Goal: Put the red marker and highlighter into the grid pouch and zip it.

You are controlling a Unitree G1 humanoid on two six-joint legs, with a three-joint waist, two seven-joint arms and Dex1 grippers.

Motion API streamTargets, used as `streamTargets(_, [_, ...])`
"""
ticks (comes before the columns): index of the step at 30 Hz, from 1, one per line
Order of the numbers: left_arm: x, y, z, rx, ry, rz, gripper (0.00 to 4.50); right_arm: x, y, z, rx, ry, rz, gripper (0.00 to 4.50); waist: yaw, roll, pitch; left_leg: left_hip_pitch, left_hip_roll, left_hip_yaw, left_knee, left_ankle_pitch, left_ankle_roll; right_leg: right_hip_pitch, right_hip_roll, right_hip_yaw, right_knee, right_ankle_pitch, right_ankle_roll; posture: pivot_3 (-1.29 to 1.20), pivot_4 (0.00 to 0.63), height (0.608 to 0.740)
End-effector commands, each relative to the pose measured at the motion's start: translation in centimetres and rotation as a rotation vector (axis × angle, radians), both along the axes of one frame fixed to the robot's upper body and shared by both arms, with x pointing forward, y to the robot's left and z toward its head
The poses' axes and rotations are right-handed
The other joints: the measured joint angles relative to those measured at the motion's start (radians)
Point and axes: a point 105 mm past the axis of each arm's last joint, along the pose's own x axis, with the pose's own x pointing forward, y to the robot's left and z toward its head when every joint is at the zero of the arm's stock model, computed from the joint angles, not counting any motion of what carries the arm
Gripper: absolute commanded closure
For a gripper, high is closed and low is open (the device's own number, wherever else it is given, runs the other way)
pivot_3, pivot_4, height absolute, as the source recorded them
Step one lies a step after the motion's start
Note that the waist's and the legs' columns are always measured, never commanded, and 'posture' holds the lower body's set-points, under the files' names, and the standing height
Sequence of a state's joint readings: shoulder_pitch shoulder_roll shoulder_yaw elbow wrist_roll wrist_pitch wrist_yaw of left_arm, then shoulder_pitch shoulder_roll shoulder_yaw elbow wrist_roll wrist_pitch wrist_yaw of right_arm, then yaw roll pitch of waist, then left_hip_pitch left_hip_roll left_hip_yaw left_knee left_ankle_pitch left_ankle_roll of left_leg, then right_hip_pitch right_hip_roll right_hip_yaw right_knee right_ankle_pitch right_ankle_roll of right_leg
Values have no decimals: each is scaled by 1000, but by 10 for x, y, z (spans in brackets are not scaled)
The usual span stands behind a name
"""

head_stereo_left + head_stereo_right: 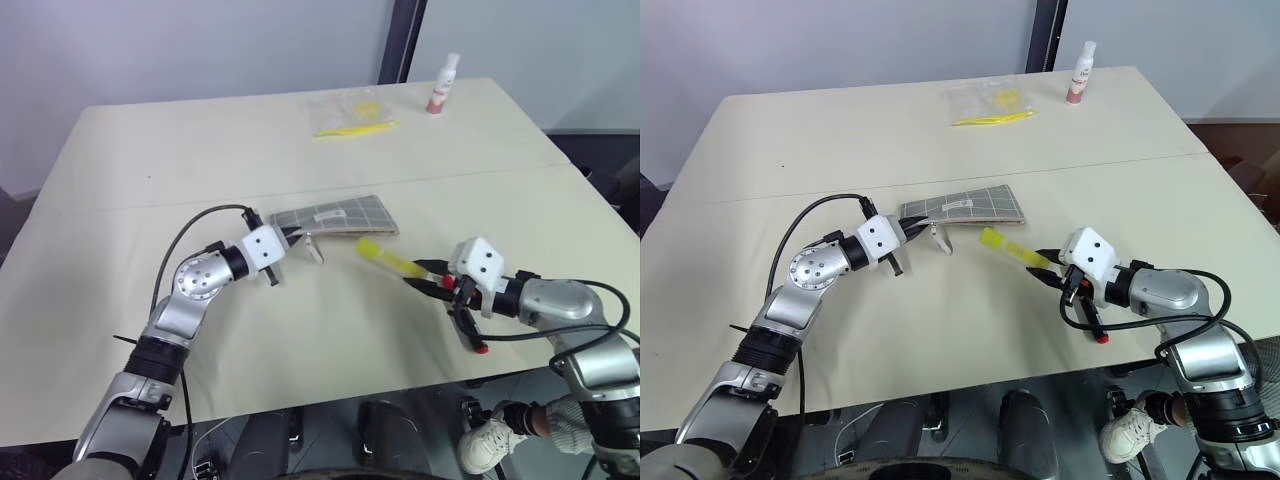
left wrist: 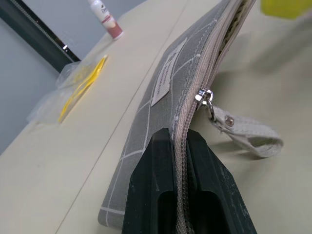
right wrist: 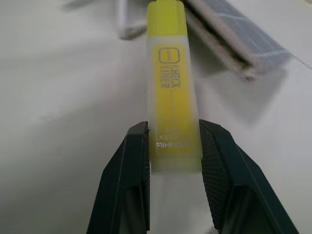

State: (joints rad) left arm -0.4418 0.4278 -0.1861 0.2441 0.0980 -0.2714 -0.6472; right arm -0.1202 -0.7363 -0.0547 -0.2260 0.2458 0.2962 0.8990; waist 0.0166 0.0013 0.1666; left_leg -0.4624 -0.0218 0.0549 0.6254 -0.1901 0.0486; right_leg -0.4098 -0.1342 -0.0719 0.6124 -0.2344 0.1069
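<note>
My right gripper (image 3: 173,156) pinches the highlighter (image 3: 170,87), printed "CHECK LINER". My left gripper (image 2: 179,161) clamps the grid pouch (image 2: 165,92) at its zipper edge, white label illegible.

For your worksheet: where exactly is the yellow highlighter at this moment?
The highlighter is clamped between the right gripper's fingers, held above the table on the robot's right, its far end pointing at the grid pouch that the left gripper pinches.
</note>
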Motion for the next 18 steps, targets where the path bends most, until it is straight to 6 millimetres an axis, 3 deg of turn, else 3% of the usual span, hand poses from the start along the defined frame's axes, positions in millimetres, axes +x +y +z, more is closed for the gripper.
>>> streamTargets(1, [-3,-2,10,-12,-45,-21,4500,6,-7,8,-26,-59,-27,3634,0,0,0,0,0,0,0,0,0,0,0,0,0,0,0,0,150,740])
streamTargets(9, [-11,-8,4,10,-49,-56,4500,13,-10,-2,-29,-19,-74,3634,-1,0,0,0,0,0,0,0,0,0,0,0,0,0,0,0,150,740])
streamTargets(14, [-22,-18,-1,100,-83,-148,4500,25,7,7,-59,-1,-90,3634,-3,0,0,0,0,0,0,0,0,0,0,0,0,0,0,0,150,740])
streamTargets(18, [-22,-27,3,128,-107,-190,4500,31,36,10,-107,29,-65,3634,-2,0,0,0,1,0,0,0,0,-1,0,0,1,0,0,0,150,740])
